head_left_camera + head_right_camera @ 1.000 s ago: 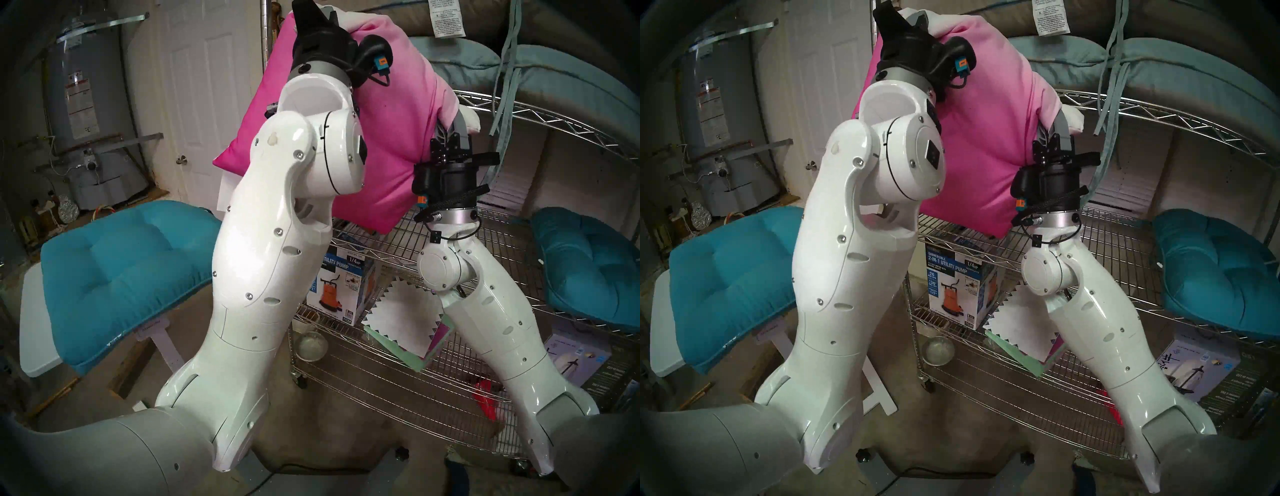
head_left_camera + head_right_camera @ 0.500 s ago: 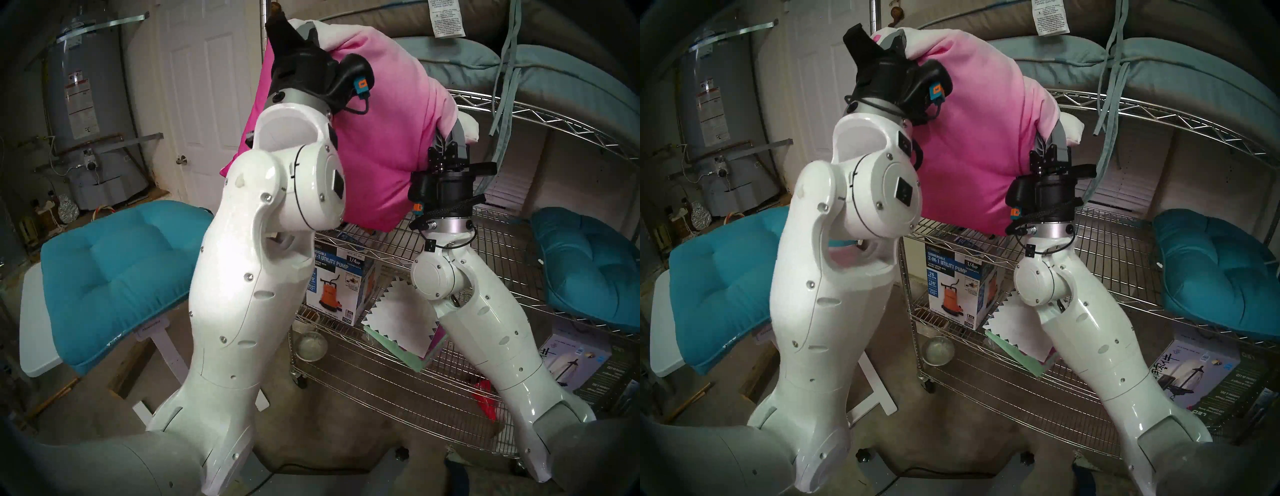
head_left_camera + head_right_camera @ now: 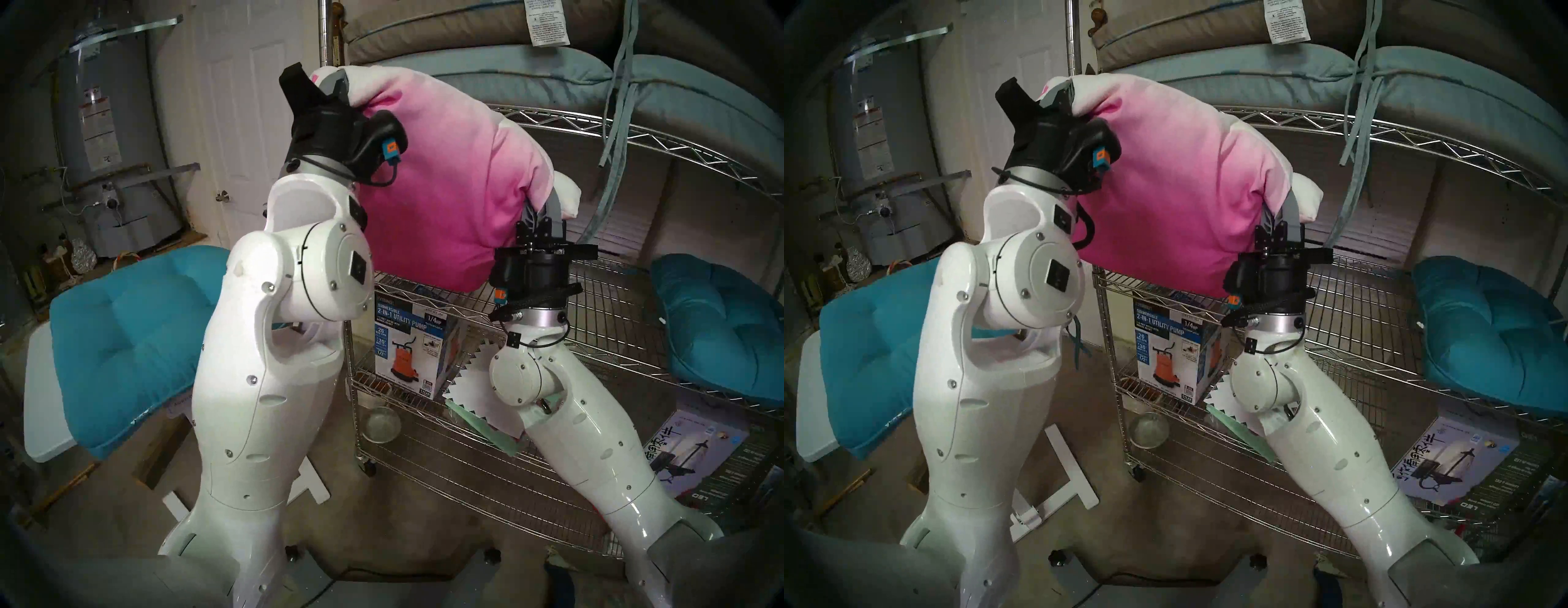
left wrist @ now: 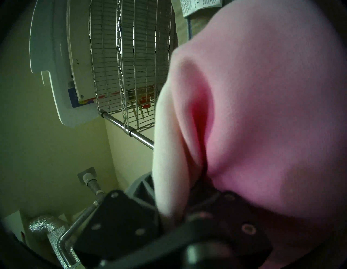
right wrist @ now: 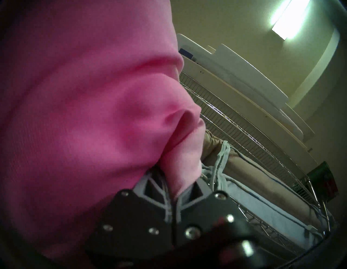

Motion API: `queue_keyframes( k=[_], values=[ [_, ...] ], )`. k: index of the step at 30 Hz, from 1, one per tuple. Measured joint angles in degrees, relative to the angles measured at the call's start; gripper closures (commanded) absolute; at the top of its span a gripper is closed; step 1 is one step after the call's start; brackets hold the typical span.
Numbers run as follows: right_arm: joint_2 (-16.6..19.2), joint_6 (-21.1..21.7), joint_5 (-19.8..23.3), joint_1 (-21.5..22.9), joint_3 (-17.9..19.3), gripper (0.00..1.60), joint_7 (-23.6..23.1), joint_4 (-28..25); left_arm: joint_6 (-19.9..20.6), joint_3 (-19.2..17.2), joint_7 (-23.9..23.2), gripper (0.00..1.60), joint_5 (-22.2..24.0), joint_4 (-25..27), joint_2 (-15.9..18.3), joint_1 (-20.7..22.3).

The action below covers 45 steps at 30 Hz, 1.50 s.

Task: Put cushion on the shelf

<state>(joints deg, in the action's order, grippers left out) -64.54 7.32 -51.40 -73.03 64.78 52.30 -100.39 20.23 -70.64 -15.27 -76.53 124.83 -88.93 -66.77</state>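
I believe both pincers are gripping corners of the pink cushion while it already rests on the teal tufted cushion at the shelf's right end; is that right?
Not quite. The left pincer and right pincer do grip the cushion, but the head views show it held up over the shelf, well left of the teal tufted cushion.

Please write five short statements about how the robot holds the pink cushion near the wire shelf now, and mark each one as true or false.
1. Both pincers grip the cushion. True: left pincer and right pincer each pinch a corner.
2. The cushion lies flat on a shelf tier. False: it is held up at the shelf front.
3. The pump box sits on a lower tier. True.
4. The right pincer is open. False: it is shut on the cushion.
5. A teal seat cushion lies on the shelf. True.
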Motion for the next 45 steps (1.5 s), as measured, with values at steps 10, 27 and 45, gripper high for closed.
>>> queue_keyframes(
  k=[10,27,45],
  values=[
    [0.5,0.3,0.1,-0.9,1.2,1.60,0.3,-0.3,-1.0,-1.3,0.7,1.60,1.7,0.4,0.9,-1.4],
    [-0.3,-1.0,1.5,0.0,0.7,1.60,1.6,5.0,1.6,5.6,1.2,1.60,2.0,0.0,-1.4,-3.6],
    [-2.2,-7.0,3.1,9.2,5.0,1.60,-5.3,22.3,2.3,9.8,0.7,1.60,2.1,-0.3,-2.2,-3.8]
  ],
)
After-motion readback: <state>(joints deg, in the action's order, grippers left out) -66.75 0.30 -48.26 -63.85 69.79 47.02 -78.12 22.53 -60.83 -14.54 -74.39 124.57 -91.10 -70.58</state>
